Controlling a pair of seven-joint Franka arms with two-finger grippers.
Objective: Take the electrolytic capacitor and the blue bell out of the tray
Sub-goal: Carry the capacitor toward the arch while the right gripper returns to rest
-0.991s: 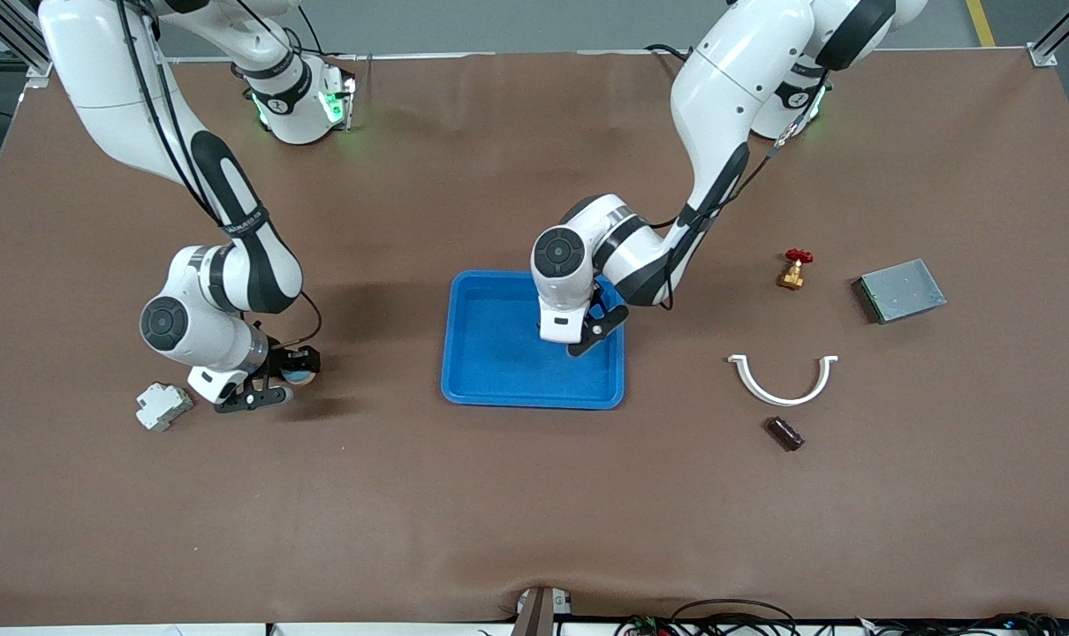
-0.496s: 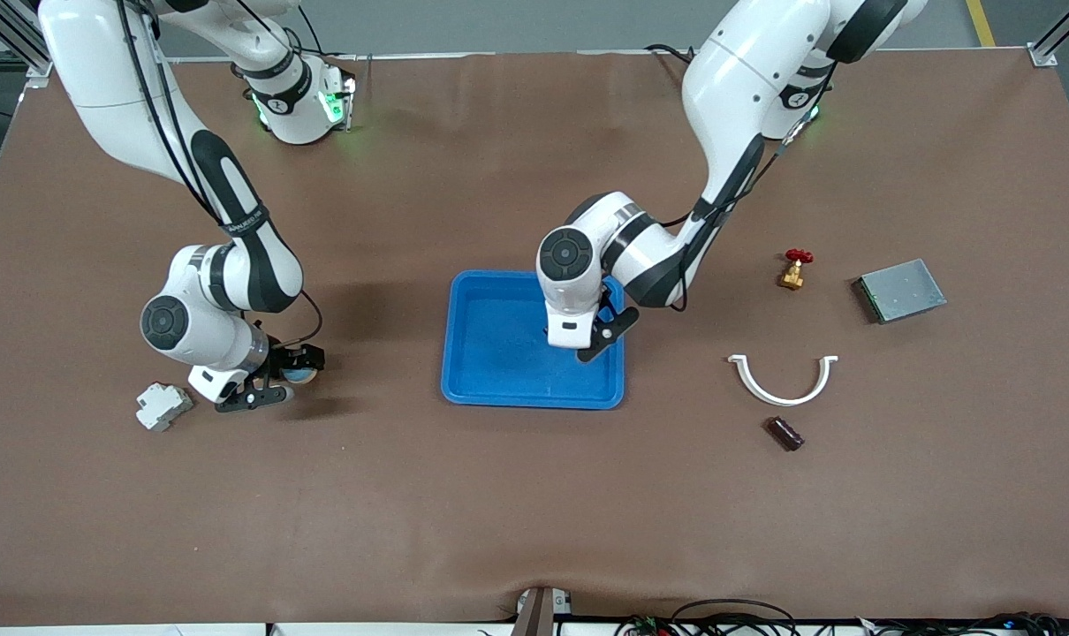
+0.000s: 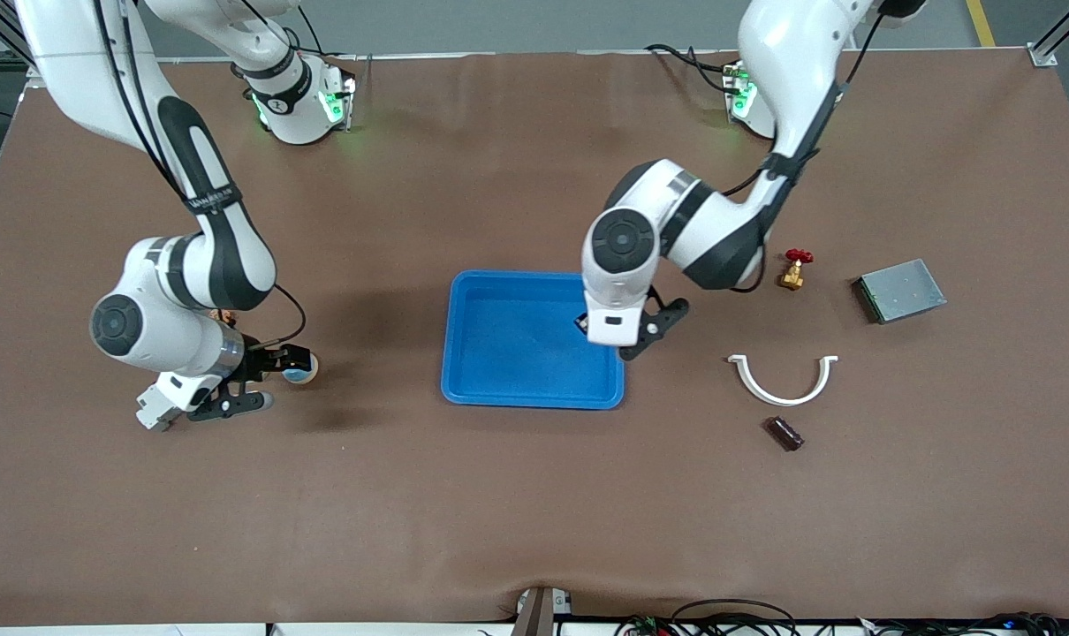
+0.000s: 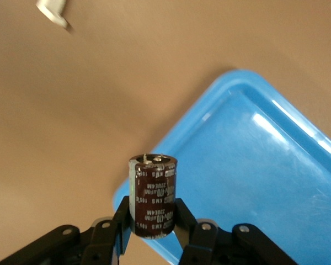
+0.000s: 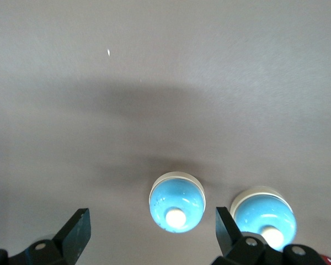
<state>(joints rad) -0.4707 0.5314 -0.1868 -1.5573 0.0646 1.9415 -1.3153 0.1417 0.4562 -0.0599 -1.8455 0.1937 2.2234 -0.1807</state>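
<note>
My left gripper (image 4: pixel 151 214) is shut on a dark brown capacitor (image 4: pixel 153 193), held on its side over the corner of the blue tray (image 4: pixel 254 165). In the front view that gripper (image 3: pixel 632 334) hangs over the tray's rim (image 3: pixel 534 396) at the left arm's end. A blue bell (image 5: pixel 176 202) with a white button sits on the table, just ahead of my open right gripper (image 5: pixel 151 223) and untouched. A second blue bell (image 5: pixel 263 218) sits beside one finger. The front view shows one bell (image 3: pixel 301 372) next to the right gripper (image 3: pixel 256 382).
A white breaker (image 3: pixel 150 411) lies partly under the right hand. Toward the left arm's end lie a white curved clip (image 3: pixel 783 380), another dark capacitor (image 3: pixel 784 433), a red-handled brass valve (image 3: pixel 794 268) and a grey metal box (image 3: pixel 901 290).
The right gripper opened, let go of the bell and rose almost straight up. The left arm lifted the capacitor up out of the tray, to over its edge.
</note>
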